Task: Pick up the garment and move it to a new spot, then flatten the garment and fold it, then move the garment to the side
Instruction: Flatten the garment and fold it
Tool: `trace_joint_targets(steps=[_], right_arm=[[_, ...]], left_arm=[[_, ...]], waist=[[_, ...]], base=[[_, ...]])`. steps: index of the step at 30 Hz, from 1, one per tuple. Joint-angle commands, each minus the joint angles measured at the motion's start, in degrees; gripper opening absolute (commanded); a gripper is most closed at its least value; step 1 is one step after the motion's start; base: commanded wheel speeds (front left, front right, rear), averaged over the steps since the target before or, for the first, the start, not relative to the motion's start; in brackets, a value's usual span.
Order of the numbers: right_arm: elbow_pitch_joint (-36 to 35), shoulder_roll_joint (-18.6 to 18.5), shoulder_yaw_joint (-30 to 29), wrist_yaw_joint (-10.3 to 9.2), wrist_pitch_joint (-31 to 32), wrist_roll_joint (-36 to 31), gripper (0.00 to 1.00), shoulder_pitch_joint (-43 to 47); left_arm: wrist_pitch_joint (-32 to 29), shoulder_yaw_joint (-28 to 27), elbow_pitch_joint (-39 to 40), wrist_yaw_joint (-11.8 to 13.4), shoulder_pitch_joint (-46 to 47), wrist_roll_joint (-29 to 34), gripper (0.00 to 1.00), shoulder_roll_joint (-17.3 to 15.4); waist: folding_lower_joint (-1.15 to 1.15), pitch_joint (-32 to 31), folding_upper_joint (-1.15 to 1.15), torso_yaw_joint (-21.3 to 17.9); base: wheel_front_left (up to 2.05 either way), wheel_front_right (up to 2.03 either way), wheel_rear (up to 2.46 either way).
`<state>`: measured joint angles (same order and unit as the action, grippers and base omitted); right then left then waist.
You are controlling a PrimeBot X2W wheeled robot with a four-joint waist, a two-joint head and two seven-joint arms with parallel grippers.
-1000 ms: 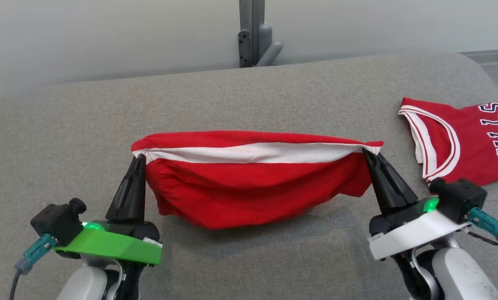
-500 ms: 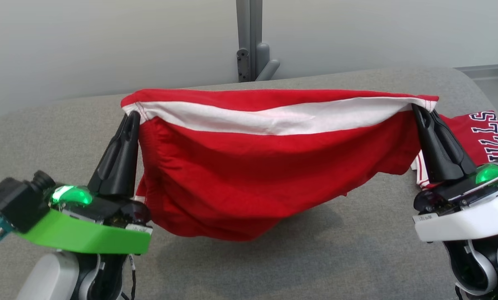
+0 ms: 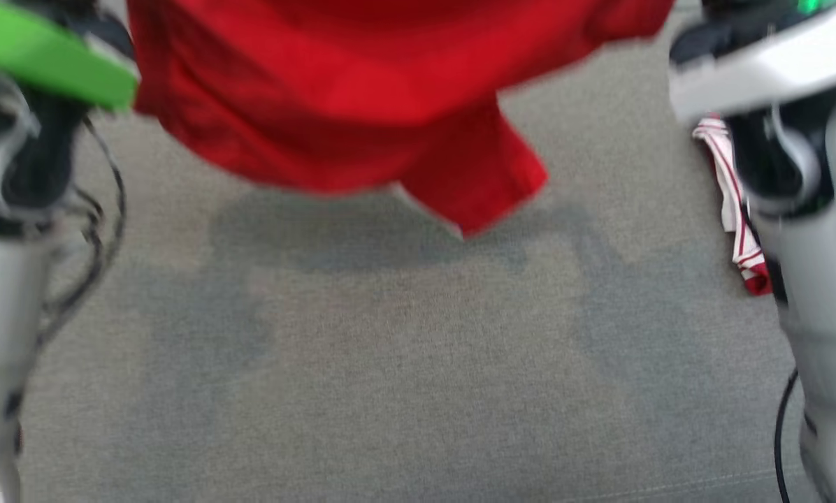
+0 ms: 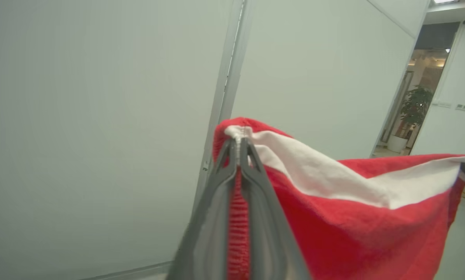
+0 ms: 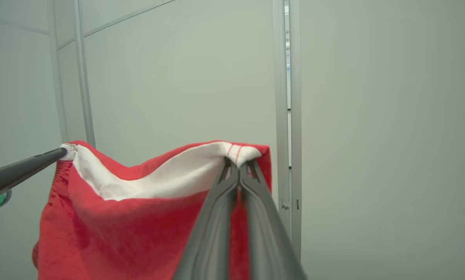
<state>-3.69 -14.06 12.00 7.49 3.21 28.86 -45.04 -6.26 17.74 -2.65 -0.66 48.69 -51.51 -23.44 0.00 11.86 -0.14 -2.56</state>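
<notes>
While held high, shut tight on the left corner of the white band (image 4: 333,171): jaws of the left gripper (image 4: 238,142). In the middle, the red garment (image 3: 334,91), hanging above the gray desk (image 3: 390,363), soft, light, floppy. On the right corner, right gripper (image 5: 238,163) jaws shut too. Best held by those corners.

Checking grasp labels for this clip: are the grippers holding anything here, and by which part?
Both hold the red shorts aloft by the waistband: the left gripper pinches one end, the right gripper the other.
</notes>
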Motion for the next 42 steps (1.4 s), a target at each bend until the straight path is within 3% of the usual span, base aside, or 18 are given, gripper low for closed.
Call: trace_joint_targets(steps=[1,6,10,16,20,27,31,37,42], right_arm=[[3.4,1.3,0.4,-0.02,-1.9,-1.2,0.0,-5.6],[15.2,5.8,0.0,-0.02,-10.6,-6.2,0.0,-21.3],[20.3,8.8,0.3,-0.02,-15.1,-6.0,0.0,-25.9],[26.8,9.6,6.3,-0.02,-17.8,-4.1,0.0,-19.8],[28.7,9.3,8.2,-0.02,-18.3,-2.6,0.0,-15.8],[23.8,7.2,7.6,-0.02,-18.4,-2.3,0.0,-6.0],[18.8,5.6,5.8,-0.02,-18.4,-3.2,0.0,0.9],[11.2,5.3,1.3,-0.03,-18.4,-4.6,0.0,13.1],[5.5,5.7,-1.3,-0.06,-18.4,-4.8,0.0,24.3]], left_arm=[[0.0,0.1,-3.0,-0.4,5.7,2.0,0.0,-0.4],[5.0,-0.1,-13.4,-2.0,23.2,7.7,0.0,1.0],[11.5,1.6,-19.6,-4.7,30.2,11.5,0.0,1.3],[17.3,3.9,-31.5,-6.6,25.3,9.4,0.0,1.8],[18.8,5.0,-33.6,-6.8,21.1,7.0,0.0,2.0],[21.1,7.9,-24.1,-6.9,8.3,-1.7,0.0,-1.0],[21.4,5.5,-17.2,-6.9,-0.6,-4.0,0.0,-2.2],[21.4,-3.1,-7.1,-6.8,-15.3,-1.0,0.0,2.1],[21.5,-8.5,-1.0,-6.8,-27.3,1.5,0.0,9.3]], waist=[[0.0,9.6,0.14,-2.0],[0.0,15.2,0.14,-4.5],[0.0,19.6,0.14,-6.0],[0.0,25.5,0.14,-6.5],[0.0,26.0,0.14,-6.1],[0.0,24.2,0.14,-4.3],[0.0,22.3,0.14,-2.7],[0.0,18.3,0.14,-1.1],[0.0,12.8,0.14,-0.3]], base=[[0.0,0.0,0.0],[0.0,0.0,0.0],[0.0,0.0,0.0],[0.0,0.0,0.0],[0.0,0.0,0.0],[0.0,0.0,0.0],[0.0,0.0,0.0],[0.0,0.0,0.0],[0.0,0.0,0.0]])
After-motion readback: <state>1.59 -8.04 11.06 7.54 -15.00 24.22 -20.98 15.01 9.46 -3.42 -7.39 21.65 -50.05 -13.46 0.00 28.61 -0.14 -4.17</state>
